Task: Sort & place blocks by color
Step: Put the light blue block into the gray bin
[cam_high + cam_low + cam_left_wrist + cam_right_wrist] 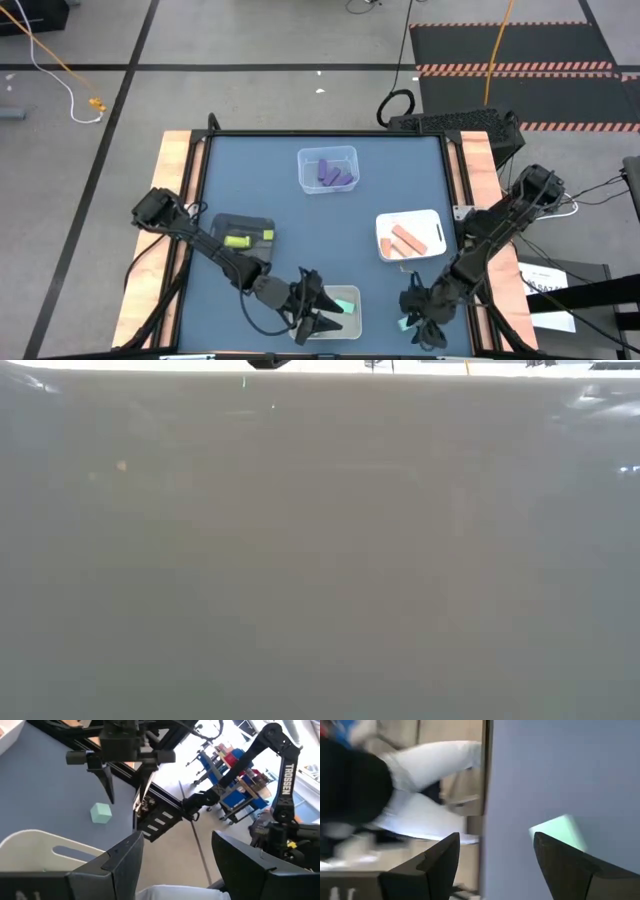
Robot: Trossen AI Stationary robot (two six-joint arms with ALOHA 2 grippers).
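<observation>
A light teal cube (403, 323) (101, 813) (559, 833) lies flat on the blue table near its near edge. My right gripper (418, 312) (495, 837) is open and hovers just over it, with the cube by one fingertip. The left wrist view shows this gripper (125, 790) above the cube, apart from it. My left gripper (318, 325) (175, 837) is open over the near tray (352, 322), which holds a teal block (343, 303). Purple blocks (333, 174) lie in the clear tray, orange blocks (406, 240) in the white tray, and yellow-green blocks (238, 240) in the black tray.
The clear tray (302, 182) sits toward the far middle, the white tray (436, 222) at the right, and the black tray (222, 222) at the left. The low view is filled by a grey surface. A person in white trousers (430, 765) stands past the near edge.
</observation>
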